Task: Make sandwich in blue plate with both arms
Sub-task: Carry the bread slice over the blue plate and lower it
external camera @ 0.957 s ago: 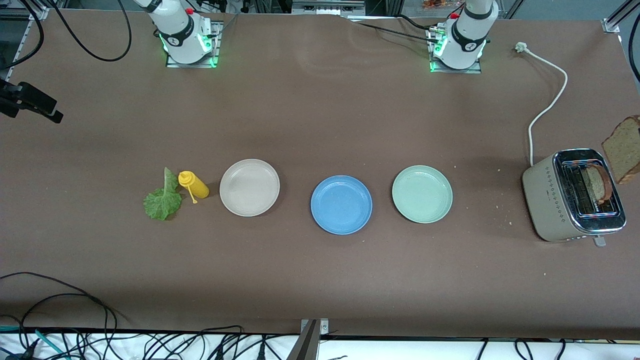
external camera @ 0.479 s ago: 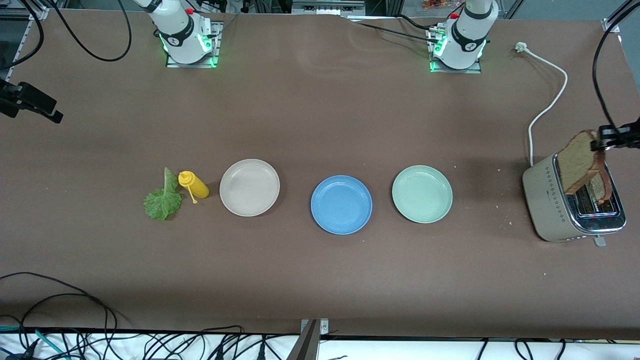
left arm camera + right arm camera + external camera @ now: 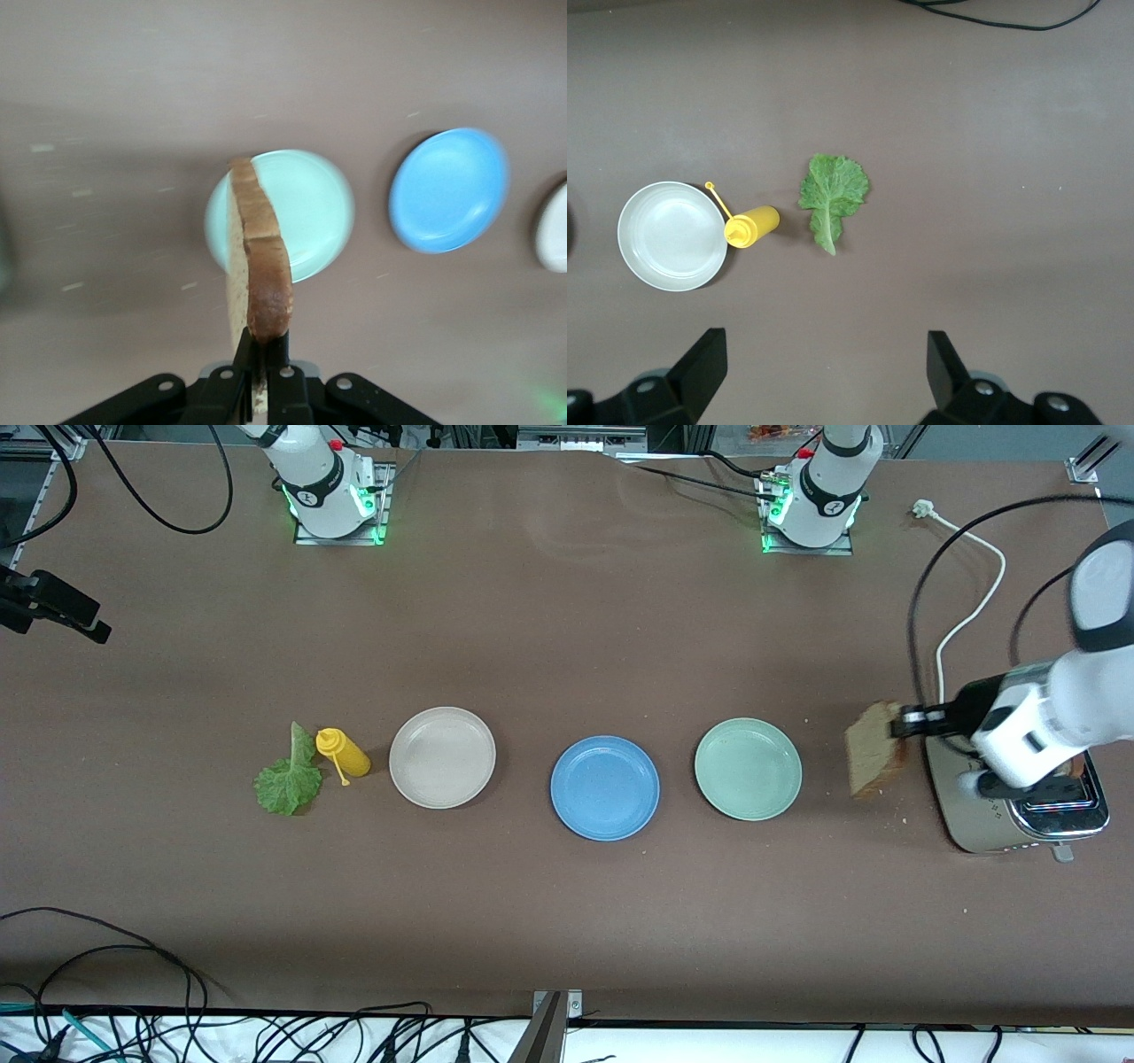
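My left gripper [image 3: 908, 720] is shut on the crust edge of a brown bread slice [image 3: 873, 760]. The slice hangs in the air over the table between the toaster [image 3: 964, 821] and the pale green plate [image 3: 749, 769]. In the left wrist view the slice [image 3: 261, 257] stands edge-on from the left gripper [image 3: 263, 341], in line with the pale green plate [image 3: 314, 208]; the blue plate [image 3: 449, 190] lies beside it. The blue plate [image 3: 605, 787] has nothing on it. The lettuce leaf [image 3: 288, 779] lies flat toward the right arm's end. My right gripper [image 3: 824, 354] is open, high over the lettuce leaf [image 3: 833, 190].
A yellow squeeze bottle [image 3: 344, 753] lies between the lettuce and the beige plate [image 3: 442, 757]. The left arm covers most of the toaster's top. A white power cord [image 3: 974, 602] runs from the toaster toward the left arm's base. Crumbs dot the table near the toaster.
The left arm has swung in from the table's end, carrying the bread slice from over the toaster toward the pale green plate. The right gripper has not moved.
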Robot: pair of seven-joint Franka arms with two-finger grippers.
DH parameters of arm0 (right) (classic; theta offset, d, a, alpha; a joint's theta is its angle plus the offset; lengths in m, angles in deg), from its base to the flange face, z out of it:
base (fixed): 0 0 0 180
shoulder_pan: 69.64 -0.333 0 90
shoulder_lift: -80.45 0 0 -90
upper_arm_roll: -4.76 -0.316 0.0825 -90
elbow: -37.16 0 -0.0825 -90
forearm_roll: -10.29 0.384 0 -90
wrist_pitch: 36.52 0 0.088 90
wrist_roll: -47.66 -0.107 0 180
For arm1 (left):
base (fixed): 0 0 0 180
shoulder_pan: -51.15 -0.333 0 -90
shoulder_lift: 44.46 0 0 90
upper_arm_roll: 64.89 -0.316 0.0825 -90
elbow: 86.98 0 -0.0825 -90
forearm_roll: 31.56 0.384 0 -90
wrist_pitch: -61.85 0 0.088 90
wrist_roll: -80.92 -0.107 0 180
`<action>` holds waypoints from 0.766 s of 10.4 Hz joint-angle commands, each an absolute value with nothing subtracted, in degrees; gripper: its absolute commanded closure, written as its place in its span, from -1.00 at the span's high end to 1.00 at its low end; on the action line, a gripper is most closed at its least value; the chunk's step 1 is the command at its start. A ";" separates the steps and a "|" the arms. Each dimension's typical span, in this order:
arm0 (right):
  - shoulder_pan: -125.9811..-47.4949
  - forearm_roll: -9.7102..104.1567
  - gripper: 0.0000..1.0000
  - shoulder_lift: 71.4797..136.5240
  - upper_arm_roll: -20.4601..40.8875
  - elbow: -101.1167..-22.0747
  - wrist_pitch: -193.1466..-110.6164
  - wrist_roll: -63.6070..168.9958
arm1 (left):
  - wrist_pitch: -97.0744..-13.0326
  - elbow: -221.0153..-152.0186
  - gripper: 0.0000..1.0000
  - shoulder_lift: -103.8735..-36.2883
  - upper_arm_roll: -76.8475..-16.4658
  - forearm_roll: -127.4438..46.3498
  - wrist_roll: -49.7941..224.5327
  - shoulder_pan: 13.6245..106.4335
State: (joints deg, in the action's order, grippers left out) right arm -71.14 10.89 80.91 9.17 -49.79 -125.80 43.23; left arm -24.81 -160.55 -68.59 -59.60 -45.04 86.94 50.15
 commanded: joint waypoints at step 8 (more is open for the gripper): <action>-70.78 11.96 1.00 80.89 9.33 -49.06 -125.12 43.71 | -44.59 -160.28 -1.00 -83.91 -60.50 -74.49 93.03 62.48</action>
